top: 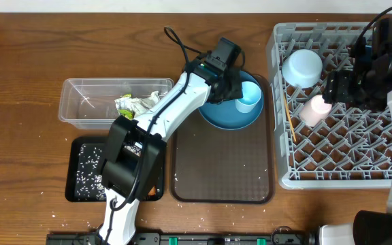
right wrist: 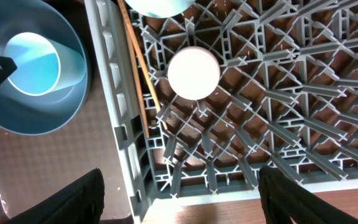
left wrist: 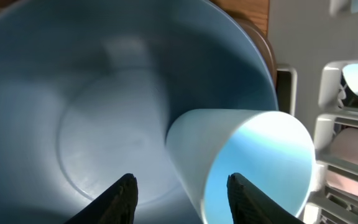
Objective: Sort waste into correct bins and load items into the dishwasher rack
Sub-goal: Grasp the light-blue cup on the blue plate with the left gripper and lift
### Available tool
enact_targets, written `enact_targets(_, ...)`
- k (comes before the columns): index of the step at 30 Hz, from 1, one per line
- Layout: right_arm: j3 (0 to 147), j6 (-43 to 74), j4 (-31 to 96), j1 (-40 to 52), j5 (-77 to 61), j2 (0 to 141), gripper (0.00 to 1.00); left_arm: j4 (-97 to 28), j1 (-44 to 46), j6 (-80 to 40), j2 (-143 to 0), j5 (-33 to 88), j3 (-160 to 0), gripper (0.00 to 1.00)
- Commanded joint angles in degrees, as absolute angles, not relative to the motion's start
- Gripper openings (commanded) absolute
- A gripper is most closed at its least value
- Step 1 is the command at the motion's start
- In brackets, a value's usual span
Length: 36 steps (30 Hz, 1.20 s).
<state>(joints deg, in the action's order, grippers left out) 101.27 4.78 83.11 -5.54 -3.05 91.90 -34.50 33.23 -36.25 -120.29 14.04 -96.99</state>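
- Dishwasher rack (top: pixel 332 170): pink cup (right wrist: pixel 193 73) sits inside, below right gripper (right wrist: pixel 180 180), whose fingers are spread wide and hold nothing.
- Dark-blue plate (top: pixel 216 117): carries light-blue cup (top: pixel 249 96), likely slick footing.
- Left gripper (left wrist: pixel 180 180): fingers apart, unclamped; an off-centre close could topple the cup.

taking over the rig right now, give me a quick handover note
The left gripper is open at the light-blue cup, not gripping it.
The right gripper is open and empty above the rack.
Done: bowl, pink cup and chopsticks in the rack; wrapper in the clear tub; rice in the black tray. Of the carrot only an orange bit shows at that tray's corner, under the arm.
Left: light-blue cup in the plate on the brown tray, then the plate; stray grains on the table.
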Motion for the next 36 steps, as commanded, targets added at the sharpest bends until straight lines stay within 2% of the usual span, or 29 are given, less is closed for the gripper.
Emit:
enact_targets(1,101.78,4.01,83.2,-5.61,-3.25,91.94,0.77,-34.57,34.89,-36.77,-120.55,13.47,-96.82,0.46)
enact_targets(9,101.78,4.01,84.05,-5.54,-3.25,91.94,0.78,-34.59,38.0,-36.77,-120.55,5.15,-96.75,0.33)
enact_targets(12,101.78,3.99,84.18,-5.56,-3.25,91.94,0.78,-34.63,38.35,-36.77,-120.55,3.66,-96.75,0.28)
enact_targets(14,101.78,4.01,84.47,-5.56,-3.25,91.94,0.78,-34.79,38.33,-36.77,-120.55,2.55,-96.68,0.2)
enact_targets(16,101.78,4.01,84.82,-5.56,-3.27,91.94,0.79,-35.05,38.33,-36.77,-120.55,1.8,-96.6,0.19)
enact_targets(18,101.78,3.99,85.03,-5.56,-3.27,91.94,0.8,-35.05,38.28,-36.77,-120.57,1.85,-96.51,0.12)
enact_targets(22,101.78,4.01,85.27,-5.56,-3.27,91.94,0.81,-35.05,38.28,-36.77,-120.57,1.85,-96.44,0.07)
enact_targets(31,101.78,3.99,86.15,-5.56,-3.27,91.94,0.82,-35.7,35.9,-36.73,-119.37,3.05,-96.51,0.06)
enact_targets(36,101.78,3.88,86.13,-5.56,-4.1,91.94,0.84,-35.92,29.08,-36.16,-113.65,16.38,-96.51,0.06)
